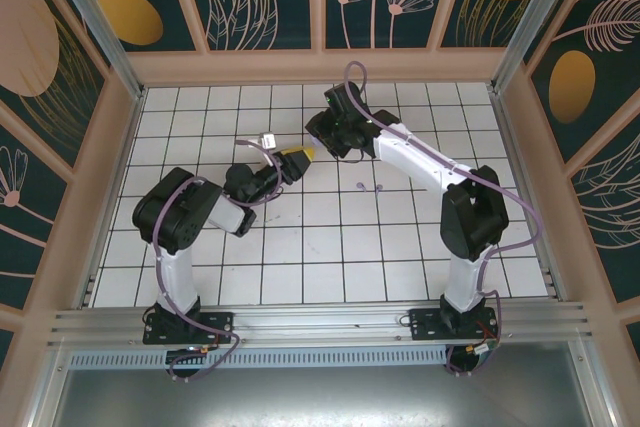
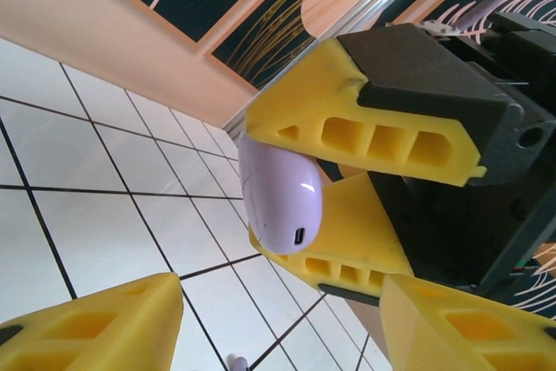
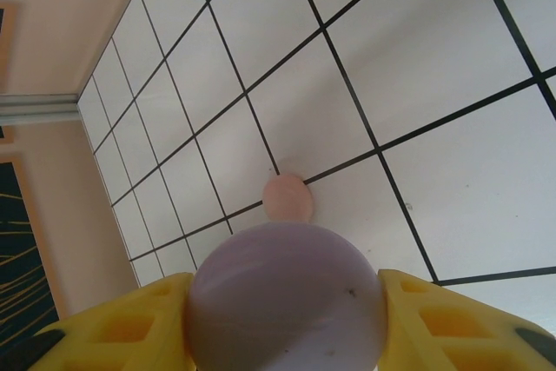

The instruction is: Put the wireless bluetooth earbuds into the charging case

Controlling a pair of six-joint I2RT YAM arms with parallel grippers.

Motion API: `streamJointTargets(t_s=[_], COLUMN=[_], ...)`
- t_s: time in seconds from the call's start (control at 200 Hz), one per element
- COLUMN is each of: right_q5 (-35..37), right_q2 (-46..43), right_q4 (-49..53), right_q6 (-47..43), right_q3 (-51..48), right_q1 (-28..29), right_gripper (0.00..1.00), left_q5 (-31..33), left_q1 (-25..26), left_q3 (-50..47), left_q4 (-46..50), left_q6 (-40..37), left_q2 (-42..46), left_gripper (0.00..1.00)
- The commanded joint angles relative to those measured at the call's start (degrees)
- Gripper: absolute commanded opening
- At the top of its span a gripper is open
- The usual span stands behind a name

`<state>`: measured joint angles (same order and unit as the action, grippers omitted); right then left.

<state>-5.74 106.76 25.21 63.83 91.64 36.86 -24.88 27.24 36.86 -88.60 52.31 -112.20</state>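
Note:
The lavender charging case (image 3: 287, 301) is closed and sits clamped between the yellow fingers of my right gripper (image 3: 287, 288), raised above the tiles. In the left wrist view the same case (image 2: 280, 202) hangs between those fingers (image 2: 347, 245), just beyond my left gripper (image 2: 278, 306). The left gripper's jaws stand apart on either side below the case, touching nothing. From above, both grippers meet at mid-table, left (image 1: 300, 156) and right (image 1: 320, 135). Two tiny lavender earbuds (image 1: 369, 187) lie on the tiles right of them; one earbud (image 2: 234, 361) peeks in at the frame's bottom.
A pink round spot shows on the white tiled floor (image 1: 330, 247) under the right gripper. Peach walls (image 1: 110, 177) with patterned panels close in the left, back and right sides. A metal rail (image 1: 320, 322) runs along the near edge.

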Motion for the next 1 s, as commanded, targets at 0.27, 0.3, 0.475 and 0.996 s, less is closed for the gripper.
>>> streamJointTargets(t_s=[0.27,0.3,0.475,0.996], right_q5=[-0.8,-0.8,-0.9,-1.3], right_q2=[-1.2,-1.2,-1.4,-2.0], right_q4=[-1.6,-1.7,-1.8,-2.4], right_q6=[1.0,1.0,1.1,1.3], right_q3=[1.7,1.8,2.0,1.7], right_q1=[0.9,1.1,1.4,2.3], right_gripper=[0.33,0.33,0.33,0.33], left_q5=[-0.1,0.0,0.3,1.3], left_q1=[0.6,0.6,0.7,0.7], left_q3=[4.7,5.0,6.2,8.3], left_q4=[-5.0,-5.0,-5.0,-5.9], left_q6=[1.7,1.8,2.1,2.9], left_q2=[-3.6,-3.8,-4.7,-6.0], left_gripper=[0.58,0.58,0.53,0.39])
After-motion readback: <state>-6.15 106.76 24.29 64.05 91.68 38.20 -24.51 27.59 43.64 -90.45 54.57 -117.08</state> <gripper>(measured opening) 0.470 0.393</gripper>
